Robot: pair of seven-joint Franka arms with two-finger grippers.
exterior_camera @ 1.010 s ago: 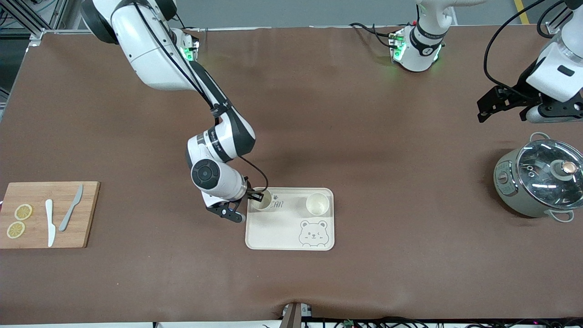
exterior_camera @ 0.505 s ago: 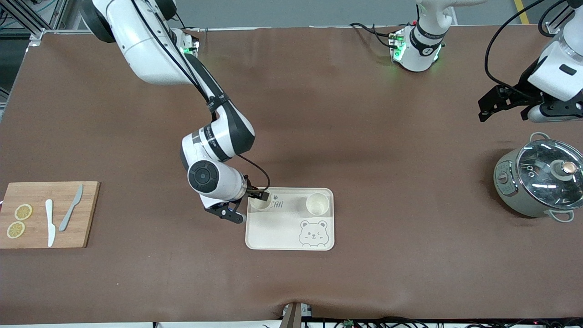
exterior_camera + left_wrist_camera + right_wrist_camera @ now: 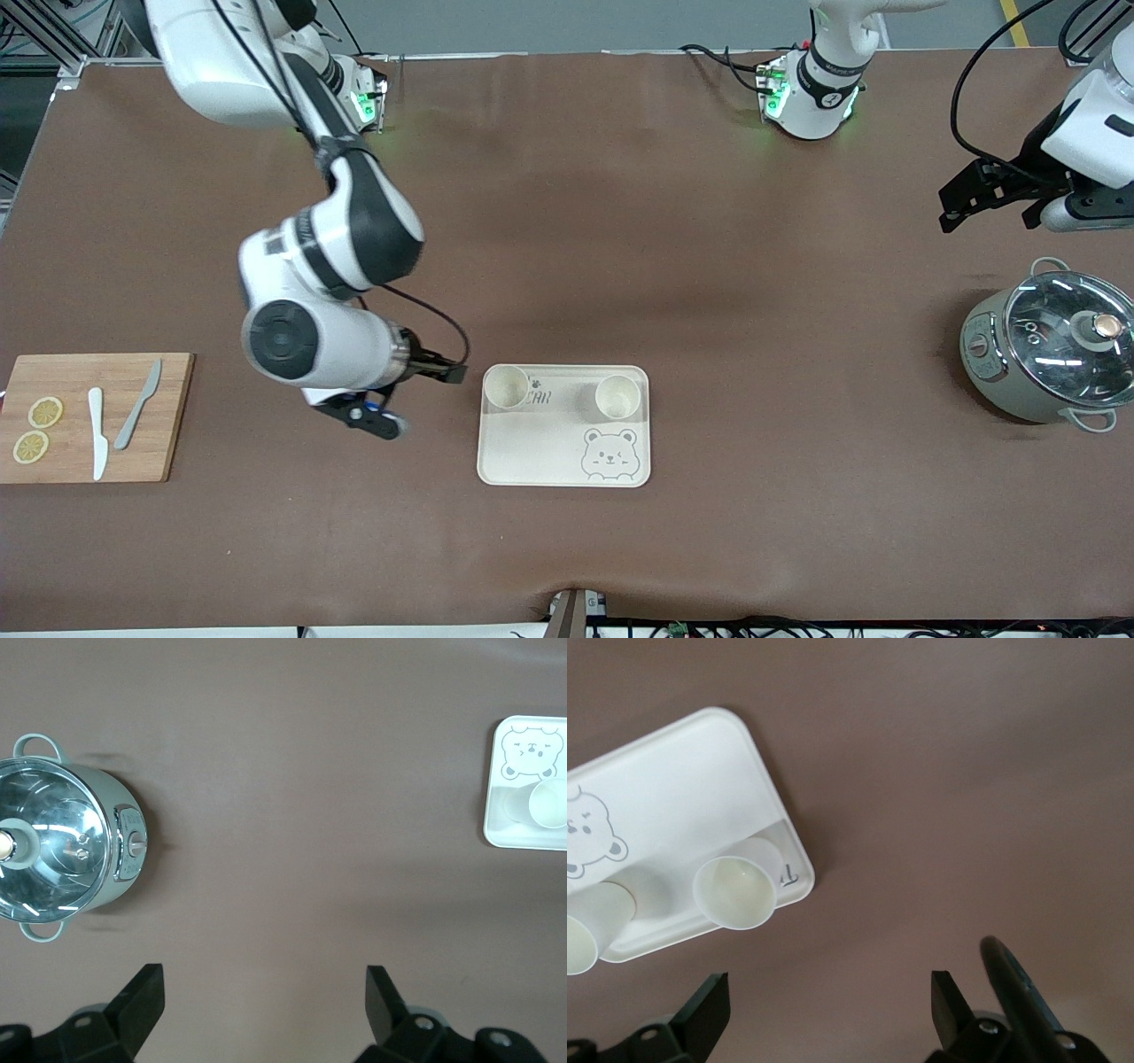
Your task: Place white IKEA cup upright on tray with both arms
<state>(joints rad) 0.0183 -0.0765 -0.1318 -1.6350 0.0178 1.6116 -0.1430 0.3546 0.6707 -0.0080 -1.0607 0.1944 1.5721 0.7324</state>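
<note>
The cream bear tray (image 3: pixel 567 447) lies on the brown table. Two white cups stand upright on its edge farthest from the front camera, one (image 3: pixel 508 386) at the corner toward the right arm's end and one (image 3: pixel 617 396) toward the left arm's end. My right gripper (image 3: pixel 443 373) is open and empty, just off the tray beside the first cup. In the right wrist view both cups (image 3: pixel 735 892) (image 3: pixel 583 935) show on the tray (image 3: pixel 682 788), ahead of the open gripper (image 3: pixel 830 1001). My left gripper (image 3: pixel 1028 213) waits open and empty (image 3: pixel 263 992) above the table by the pot.
A green pot with a glass lid (image 3: pixel 1050 346) stands at the left arm's end, also in the left wrist view (image 3: pixel 66 846). A wooden cutting board (image 3: pixel 173 416) with two knives and lemon slices lies at the right arm's end.
My right gripper let go of the cup on the tray's corner and drew back and up toward the right arm's end. The cup stays upright. The left arm shifted slightly.
</note>
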